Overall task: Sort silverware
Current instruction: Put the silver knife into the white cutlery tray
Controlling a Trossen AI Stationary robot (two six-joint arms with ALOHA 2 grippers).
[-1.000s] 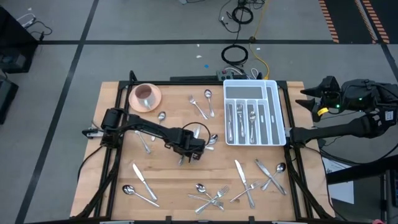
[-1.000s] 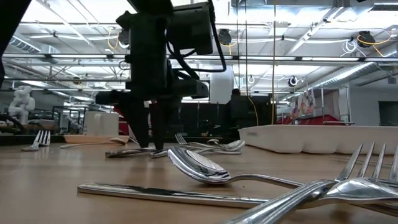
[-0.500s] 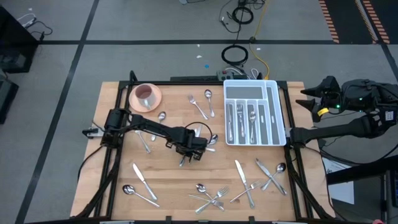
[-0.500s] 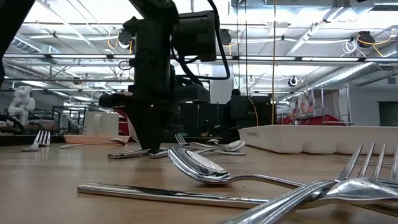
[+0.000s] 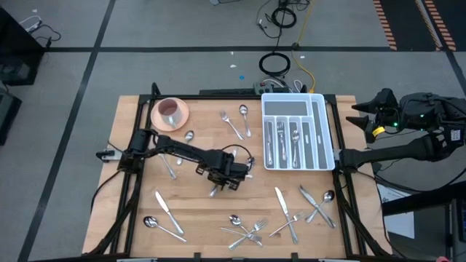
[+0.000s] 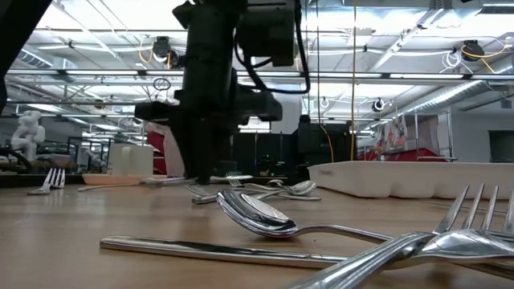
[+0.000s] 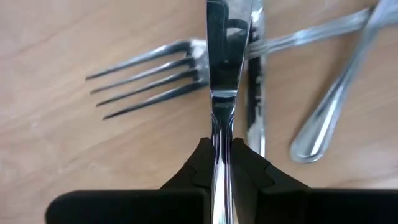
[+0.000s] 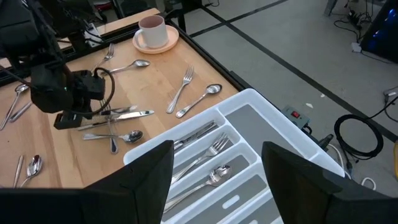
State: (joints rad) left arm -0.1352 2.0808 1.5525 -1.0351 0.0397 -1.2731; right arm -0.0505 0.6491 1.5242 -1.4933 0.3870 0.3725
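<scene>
My left gripper [image 5: 231, 177] hangs over the table's middle, shut on a table knife [image 7: 222, 62]. Under it lie a fork [image 7: 155, 74] and spoon handles [image 7: 329, 106]. Other silverware is scattered around: forks and a spoon at the far side [image 5: 237, 120], a heap at the near edge [image 5: 247, 229], and more at the right [image 5: 313, 204]. The white divided tray [image 5: 326, 131] holds several pieces. My right gripper [image 8: 214, 149] waits open beyond the table's right edge [image 5: 362, 115]. My left gripper pinches the knife between its two fingers on the handle [image 7: 221, 134], just behind the narrow neck below the blade. The fingers [image 6: 201, 172] come from above, pointing down. The knife [image 6: 165, 181] sits about level, lifted clear of the table.
A pink cup on its saucer [image 5: 170, 110] stands at the far left corner. A knife [image 5: 166, 207] and a spoon [image 5: 151, 222] lie near left, another knife [image 5: 282, 204] near right. Bare wood shows between the gripper and the near-edge heap.
My left gripper has shut on the knife, then risen a little and moved toward the table's right edge. The knife, which lay flat on the wood, now hangs level above it; the pieces beneath have stayed.
</scene>
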